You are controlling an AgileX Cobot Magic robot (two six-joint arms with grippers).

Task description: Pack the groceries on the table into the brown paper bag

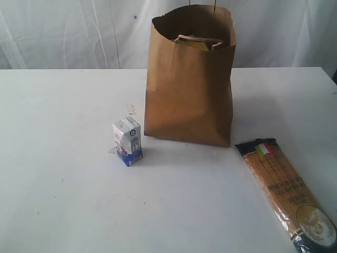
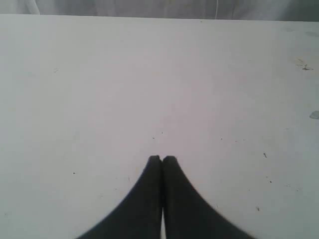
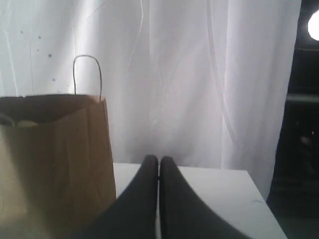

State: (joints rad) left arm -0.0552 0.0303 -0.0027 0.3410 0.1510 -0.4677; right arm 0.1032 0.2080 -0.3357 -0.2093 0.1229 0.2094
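Left claw [image 2: 161,158] and right claw [image 3: 159,158] are closed, empty; I judge the small carton [image 1: 128,141] light and crushable, so I'd grip its flat sides.

The left claw [image 2: 161,160] has two matte black fingers [image 2: 144,199], broad at the base and curving in to narrow, rounded tips. The right claw [image 3: 159,159] has the same smooth, dark, tapered pair.

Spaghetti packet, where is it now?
In the exterior view, the long spaghetti packet lies flat on the table at the right, just beside the brown paper bag.
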